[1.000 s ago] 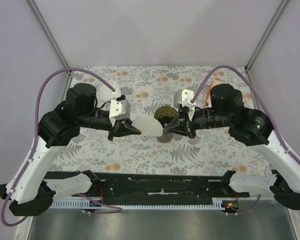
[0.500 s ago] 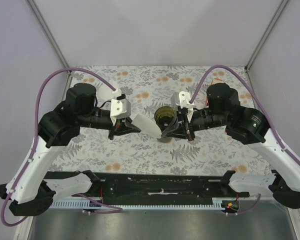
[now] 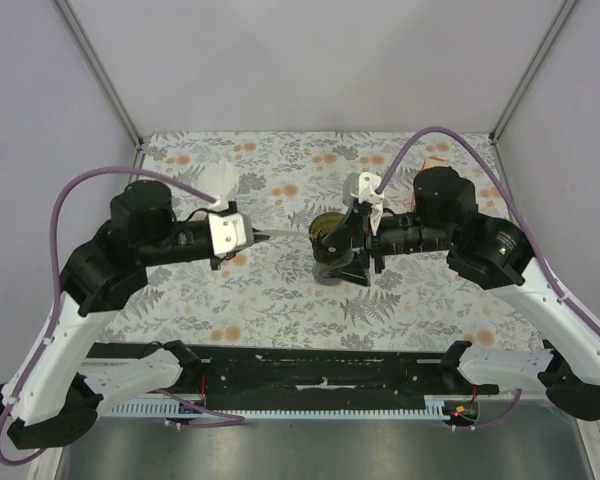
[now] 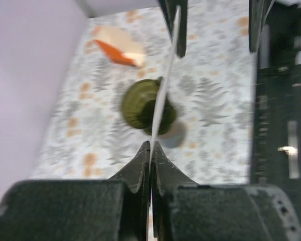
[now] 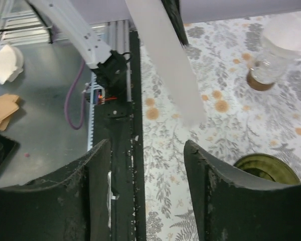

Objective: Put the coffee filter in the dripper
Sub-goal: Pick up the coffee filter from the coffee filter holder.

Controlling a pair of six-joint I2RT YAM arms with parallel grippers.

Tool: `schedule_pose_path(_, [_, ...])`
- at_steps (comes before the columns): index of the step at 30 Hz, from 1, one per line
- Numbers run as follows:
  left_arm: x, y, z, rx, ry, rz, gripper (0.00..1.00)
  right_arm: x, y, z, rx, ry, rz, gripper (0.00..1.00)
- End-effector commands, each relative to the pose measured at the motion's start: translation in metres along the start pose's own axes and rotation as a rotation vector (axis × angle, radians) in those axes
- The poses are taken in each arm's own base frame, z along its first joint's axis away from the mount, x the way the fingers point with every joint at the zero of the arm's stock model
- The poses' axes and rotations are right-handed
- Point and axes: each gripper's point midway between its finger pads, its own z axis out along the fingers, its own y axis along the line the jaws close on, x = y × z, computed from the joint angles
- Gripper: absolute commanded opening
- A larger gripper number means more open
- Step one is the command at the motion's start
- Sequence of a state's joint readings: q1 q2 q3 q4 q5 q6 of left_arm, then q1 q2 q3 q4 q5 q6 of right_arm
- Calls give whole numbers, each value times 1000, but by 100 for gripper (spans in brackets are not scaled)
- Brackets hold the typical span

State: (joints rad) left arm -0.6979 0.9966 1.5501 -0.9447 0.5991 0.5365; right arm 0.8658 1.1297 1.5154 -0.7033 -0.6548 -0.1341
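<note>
The left gripper pinched the coffee filter between closed jaws (the paper showed edge-on from that wrist), its free end reaching toward the dripper on the floral table. The right gripper hovered near the dripper, jaws wide and empty.

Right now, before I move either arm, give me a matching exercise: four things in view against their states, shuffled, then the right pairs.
Things:
1. left gripper
2. right gripper
3. dripper
4. glass jar

States:
A. open, holding nothing
B. clear, with a brown band
C. shut on the coffee filter
D. olive green, no filter in it yet

Pairs: 1-C, 2-A, 3-D, 4-B
</note>
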Motion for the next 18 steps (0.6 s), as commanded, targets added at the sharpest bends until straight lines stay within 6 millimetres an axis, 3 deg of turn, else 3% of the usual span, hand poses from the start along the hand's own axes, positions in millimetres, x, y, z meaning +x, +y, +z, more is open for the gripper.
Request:
schedule_pose_path(1, [-31, 71, -41, -430, -39, 468, 2, -13, -37, -23, 208, -70, 66, 71])
schedule_pose_path(6, [-60, 91, -76, -712, -82, 933, 2, -26, -47, -32, 241, -157, 167, 87])
schedule_pose_path(10, [-73, 77, -86, -840, -79, 1368, 2, -46, -47, -29, 230, -238, 244, 98])
schedule_pose_path(14, [-68, 50, -71, -862, -71, 1749, 2, -71, -40, -25, 159, -353, 287, 98])
schedule_pose_path(18, [-62, 40, -61, -856, -47, 1911, 2, -80, -33, -8, 75, -386, 303, 94])
